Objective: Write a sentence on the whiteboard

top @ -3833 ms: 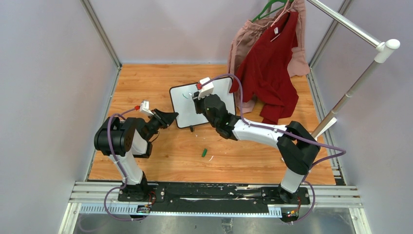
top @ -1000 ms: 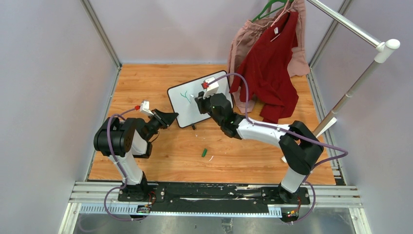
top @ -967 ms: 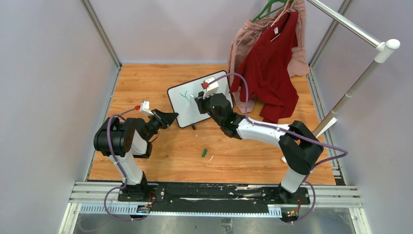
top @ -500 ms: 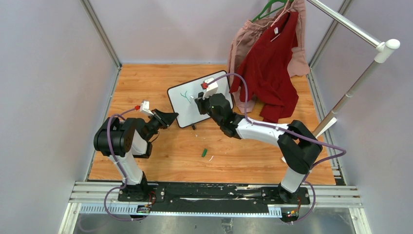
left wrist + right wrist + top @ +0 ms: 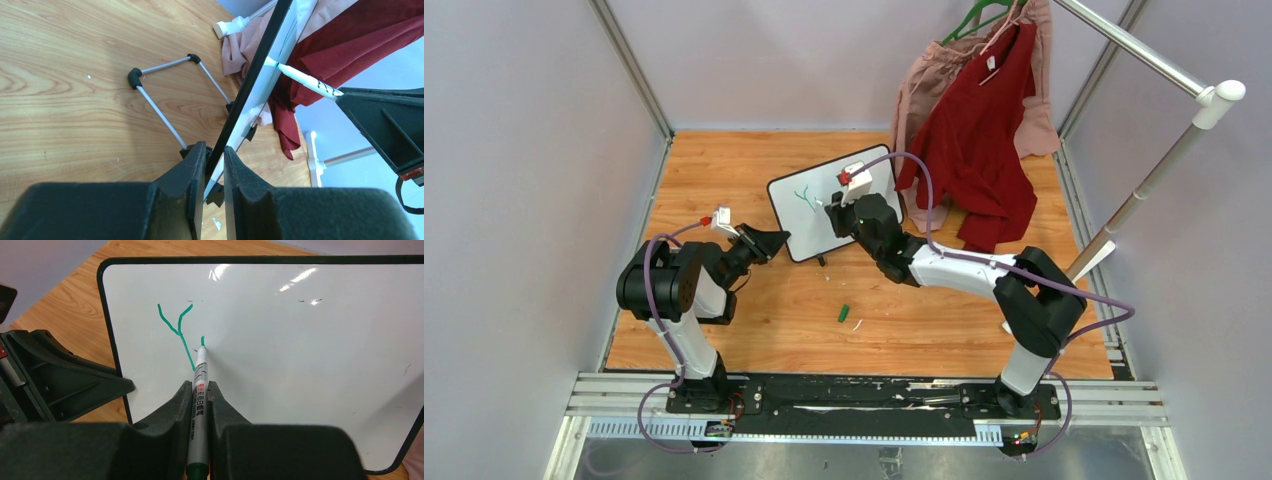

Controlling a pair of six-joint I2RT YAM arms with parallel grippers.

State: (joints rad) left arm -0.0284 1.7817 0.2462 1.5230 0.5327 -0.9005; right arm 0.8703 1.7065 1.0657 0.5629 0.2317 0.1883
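Observation:
The whiteboard [image 5: 819,205] stands tilted on its wire stand mid-table, its white face [image 5: 280,345] filling the right wrist view. My left gripper [image 5: 214,155] is shut on the whiteboard's black lower-left edge [image 5: 250,87]. My right gripper [image 5: 200,390] is shut on a white marker [image 5: 200,371] with a green tip. The tip touches the board just right of a green "Y" [image 5: 179,325], where a short green stroke begins. That is all of the sentence that shows. In the top view my right gripper [image 5: 837,213] sits over the board's middle.
A green marker cap [image 5: 844,313] and a white scrap lie on the wood in front of the board. Red and pink garments [image 5: 974,130] hang from a rack [image 5: 1164,70] at the back right, close behind the board. The stand's wire leg [image 5: 160,95] rests on the table.
The right gripper has shifted slightly down over the board with the marker. The left arm has stayed still, and the board has turned slightly.

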